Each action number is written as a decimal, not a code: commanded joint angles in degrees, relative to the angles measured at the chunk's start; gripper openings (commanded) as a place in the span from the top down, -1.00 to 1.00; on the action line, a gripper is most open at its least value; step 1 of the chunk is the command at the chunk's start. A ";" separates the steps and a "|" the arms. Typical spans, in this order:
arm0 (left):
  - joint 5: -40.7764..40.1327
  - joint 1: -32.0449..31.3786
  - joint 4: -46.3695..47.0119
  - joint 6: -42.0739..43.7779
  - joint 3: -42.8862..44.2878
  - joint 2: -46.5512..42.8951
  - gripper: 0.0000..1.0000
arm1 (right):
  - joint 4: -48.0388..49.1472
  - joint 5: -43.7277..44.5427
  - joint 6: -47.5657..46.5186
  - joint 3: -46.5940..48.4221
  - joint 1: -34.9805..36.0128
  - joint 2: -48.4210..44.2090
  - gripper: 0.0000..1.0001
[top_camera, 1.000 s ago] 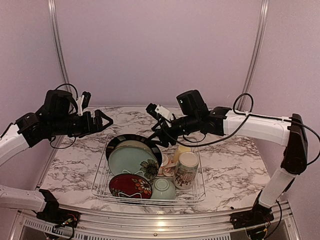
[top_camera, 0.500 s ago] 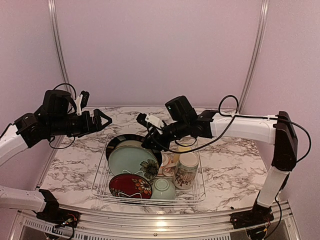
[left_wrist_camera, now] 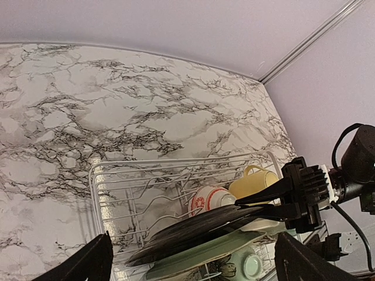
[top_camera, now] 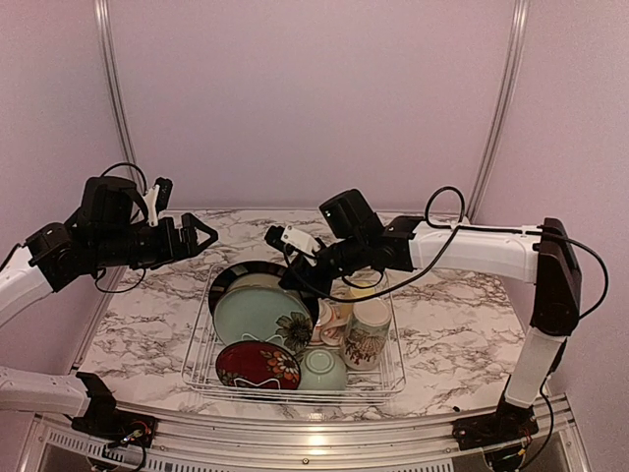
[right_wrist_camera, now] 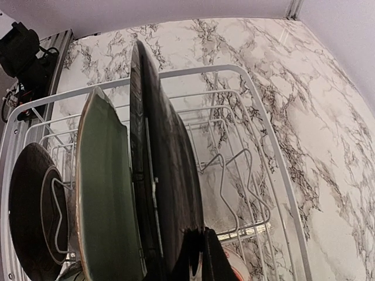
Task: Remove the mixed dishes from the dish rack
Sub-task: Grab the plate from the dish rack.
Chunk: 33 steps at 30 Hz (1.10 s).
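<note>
The dish rack (top_camera: pixel 200 346) stands mid-table with the mixed dishes in it. At its back a black plate (top_camera: pixel 234 273) stands on edge, and a pale teal plate (top_camera: pixel 251 315) leans in front of it. My right gripper (top_camera: pixel 299 279) is shut on the black plate's (right_wrist_camera: pixel 170 175) upper right rim, one finger on each face (right_wrist_camera: pixel 199 240). A dark red floral plate (top_camera: pixel 257 366), pale green bowl (top_camera: pixel 321 372), tall cream mug (top_camera: pixel 366 334), yellow cup (top_camera: pixel 356 293) and white-and-red bowl (left_wrist_camera: pixel 212 198) fill the rest. My left gripper (top_camera: pixel 204 236) hangs open above the rack's back left corner, holding nothing.
Marbled tabletop (top_camera: pixel 138 324) surrounds the rack on all sides. A lilac wall (top_camera: pixel 314 98) with two metal rails stands behind. The right arm (top_camera: pixel 472 246) stretches across the rack's back right corner, over the yellow cup.
My right gripper has moved left and down onto the black plate's rim and closed on it. The left arm has barely moved.
</note>
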 commanded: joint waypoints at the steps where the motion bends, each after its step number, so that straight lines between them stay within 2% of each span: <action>1: -1.08 -0.30 -1.11 0.06 -0.48 -1.11 -0.98 | -2.54 -3.67 -1.28 3.84 0.29 0.11 1.00; 7: -3.57 -0.30 -1.19 -0.13 -0.88 -1.73 -0.98 | -1.36 -1.97 -0.52 3.92 0.84 -2.48 1.00; 15: -3.87 -0.30 -0.59 -0.73 -1.56 -1.74 -0.98 | 2.96 5.74 -0.94 2.67 2.48 -6.73 1.00; 25: -5.34 -0.30 -0.31 -1.42 -1.92 -1.69 -0.98 | 7.90 5.81 0.78 1.55 2.49 -10.83 1.00; 33: -8.02 -0.30 0.13 -1.90 -2.63 -3.11 -0.98 | 8.86 10.48 5.50 4.20 2.48 -13.17 1.00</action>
